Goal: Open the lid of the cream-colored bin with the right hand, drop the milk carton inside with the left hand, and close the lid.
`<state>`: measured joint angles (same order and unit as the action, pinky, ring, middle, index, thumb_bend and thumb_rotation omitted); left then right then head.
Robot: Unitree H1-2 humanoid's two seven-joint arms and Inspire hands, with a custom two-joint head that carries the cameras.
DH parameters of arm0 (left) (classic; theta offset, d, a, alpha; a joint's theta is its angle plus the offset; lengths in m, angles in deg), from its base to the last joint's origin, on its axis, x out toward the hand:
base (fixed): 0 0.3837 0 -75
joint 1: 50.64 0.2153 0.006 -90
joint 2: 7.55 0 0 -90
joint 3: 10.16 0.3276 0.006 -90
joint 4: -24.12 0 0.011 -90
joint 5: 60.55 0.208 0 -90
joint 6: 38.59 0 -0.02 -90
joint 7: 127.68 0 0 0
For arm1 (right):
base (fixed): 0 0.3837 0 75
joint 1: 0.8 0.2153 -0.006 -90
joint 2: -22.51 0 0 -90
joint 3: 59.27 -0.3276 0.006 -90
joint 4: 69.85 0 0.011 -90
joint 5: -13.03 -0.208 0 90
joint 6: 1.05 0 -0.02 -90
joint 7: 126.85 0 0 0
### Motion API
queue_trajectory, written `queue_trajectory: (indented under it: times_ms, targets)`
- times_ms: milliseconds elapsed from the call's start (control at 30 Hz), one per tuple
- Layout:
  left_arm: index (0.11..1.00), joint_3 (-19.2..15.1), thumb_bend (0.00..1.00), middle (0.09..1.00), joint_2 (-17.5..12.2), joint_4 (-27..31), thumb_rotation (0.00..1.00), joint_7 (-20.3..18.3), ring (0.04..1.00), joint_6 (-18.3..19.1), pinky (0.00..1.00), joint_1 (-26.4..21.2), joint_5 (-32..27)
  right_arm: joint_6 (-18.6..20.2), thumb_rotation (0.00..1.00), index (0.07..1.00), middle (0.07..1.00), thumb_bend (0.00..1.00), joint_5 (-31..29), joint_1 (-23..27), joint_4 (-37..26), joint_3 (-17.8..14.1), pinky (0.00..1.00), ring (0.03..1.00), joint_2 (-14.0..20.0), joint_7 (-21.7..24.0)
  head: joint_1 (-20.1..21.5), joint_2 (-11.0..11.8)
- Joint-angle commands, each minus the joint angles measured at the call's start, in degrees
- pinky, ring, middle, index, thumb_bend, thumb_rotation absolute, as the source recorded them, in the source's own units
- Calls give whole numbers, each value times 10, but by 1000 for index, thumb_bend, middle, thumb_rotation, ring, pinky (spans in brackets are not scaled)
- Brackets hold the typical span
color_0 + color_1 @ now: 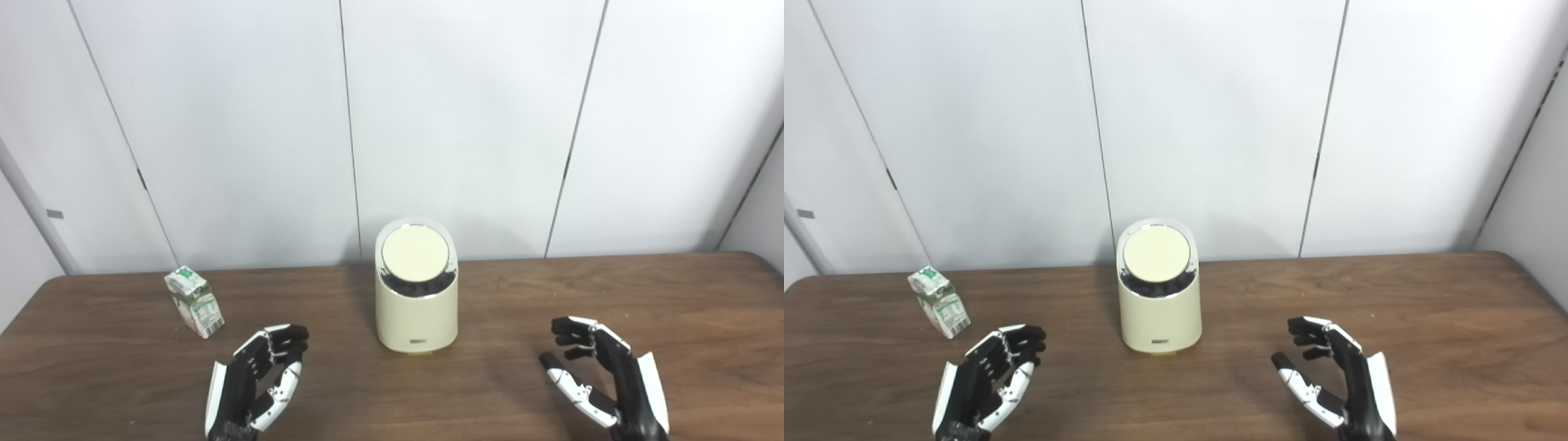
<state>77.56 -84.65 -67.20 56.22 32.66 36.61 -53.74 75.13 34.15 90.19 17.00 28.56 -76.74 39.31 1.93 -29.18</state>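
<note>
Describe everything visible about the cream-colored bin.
The cream-colored bin is a smooth, rounded canister, seemingly plastic, standing upright on the wooden table near its far edge, close to the wall. Its round cream lid is closed and slopes toward the camera, ringed by a shiny silver rim. A small dark label sits low on the front. Neither hand touches it.

You see a dark brown wooden table (pixel 551 294) with rounded far corners; behind it stands a white panelled wall (pixel 245 122) split by thin dark vertical seams.
</note>
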Motion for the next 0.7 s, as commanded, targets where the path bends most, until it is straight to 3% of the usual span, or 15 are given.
queue_trajectory:
  times_ms: [0, 67, 133, 167, 233, 267, 333, 533, 667]
  targets:
    - [655, 1, 197, 666, -5, 1, 207, 2, 639, -12, 557, 3, 3, -31, 354, 651, 653, 282, 9, -1, 0, -2, 530, 625, -3, -17, 3, 0]
    - [655, 1, 196, 667, -5, 0, 208, 0, 639, -11, 559, 3, 0, -35, 326, 652, 654, 275, 17, 2, -12, -3, 528, 623, -6, -25, 4, 0]
    - [657, 1, 201, 670, -5, 2, 211, -1, 642, -7, 561, 4, -1, -37, 576, 647, 657, 304, 27, 5, -28, -2, 518, 621, -7, -30, 4, 0]
    - [657, 0, 202, 670, -6, 2, 214, -2, 643, -4, 562, 4, -4, -36, 622, 647, 659, 308, 38, 9, -48, 3, 518, 622, -1, -23, 6, 0]
    - [656, -1, 210, 670, -6, -1, 215, -2, 640, -6, 560, 3, -6, -26, 916, 693, 709, 478, 53, 17, -82, 10, 565, 685, 12, -3, 7, 0]
    - [656, -1, 212, 669, -7, -2, 214, -3, 640, -6, 560, 2, -7, -19, 957, 702, 720, 513, 61, 26, -102, 14, 573, 697, 18, 10, 9, 1]
    - [658, -1, 207, 672, -8, -3, 215, -3, 643, -4, 565, 2, -5, -5, 992, 765, 776, 620, 80, 47, -134, 20, 621, 751, 30, 32, 10, 2]
    - [651, -2, 203, 665, -5, -14, 193, 6, 639, -12, 564, -3, 5, 30, 959, 892, 902, 694, 138, 115, -172, 22, 792, 881, 61, 76, 9, 8]
    - [654, 1, 202, 667, -3, -17, 213, 6, 643, -12, 568, -4, 5, 48, 943, 961, 932, 740, 152, 160, -175, 29, 792, 902, 68, 104, 10, 13]
